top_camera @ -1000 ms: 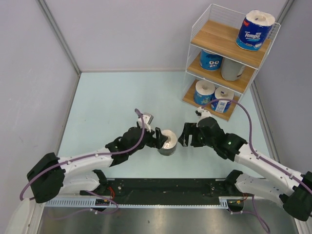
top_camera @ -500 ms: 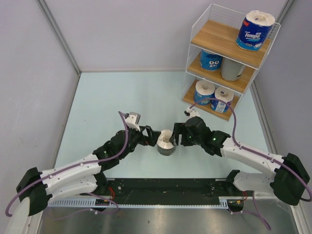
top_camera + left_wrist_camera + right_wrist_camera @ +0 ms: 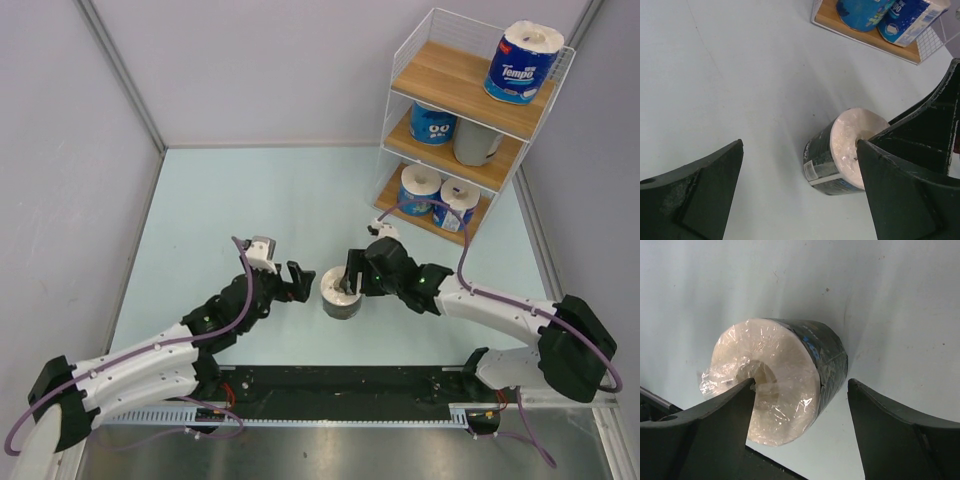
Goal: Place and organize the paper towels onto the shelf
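Note:
A black-wrapped paper towel roll (image 3: 340, 295) (image 3: 832, 155) (image 3: 790, 385) stands on end on the pale table. My right gripper (image 3: 353, 276) (image 3: 801, 382) is open over it, one finger in the hollow core and the other outside the black wrap with a small gap. Just left of the roll and apart from it, my left gripper (image 3: 297, 279) (image 3: 800, 142) is wide open. At the back right is the shelf (image 3: 440, 70) (image 3: 865, 35). It holds a blue roll (image 3: 522, 62) on top, a blue roll (image 3: 433, 122) and a grey roll (image 3: 477, 140) in the middle, and two blue rolls (image 3: 419, 188) at the bottom.
Grey wall panels (image 3: 80, 150) close in the table on the left, back and right. A black base rail (image 3: 340, 385) runs along the near edge between the arm bases. The shelf's thin white wire frame (image 3: 398, 50) rises above the top board.
My left gripper has let go of the black roll, opened wide and drawn back to the left. My right gripper has moved left onto the roll and put one finger into its core.

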